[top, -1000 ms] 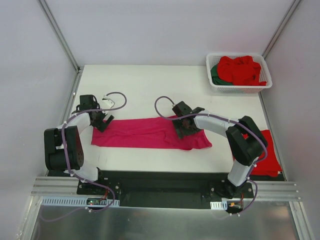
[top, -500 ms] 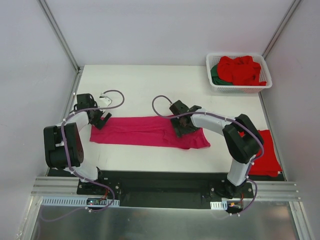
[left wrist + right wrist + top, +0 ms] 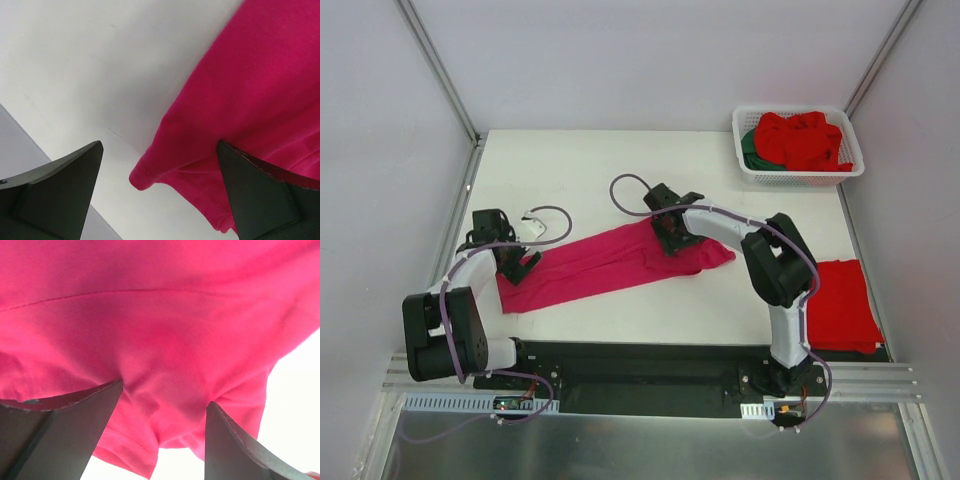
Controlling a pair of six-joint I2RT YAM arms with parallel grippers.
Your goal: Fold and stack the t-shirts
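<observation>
The left arm (image 3: 468, 272) is folded at the lower left of the overhead view, with its elbow kept near the base and its forearm run up along the left side. The left gripper (image 3: 516, 262) is pointed down and to the right, its jaws spread wide and nothing held between them. The right arm (image 3: 775, 265) is stretched from the lower right up and leftward to the middle of the frame. The right gripper (image 3: 665, 236) is set low, its fingers (image 3: 70, 415) partly apart, and the shirt (image 3: 165, 325) lies under and between them, not pinched.
</observation>
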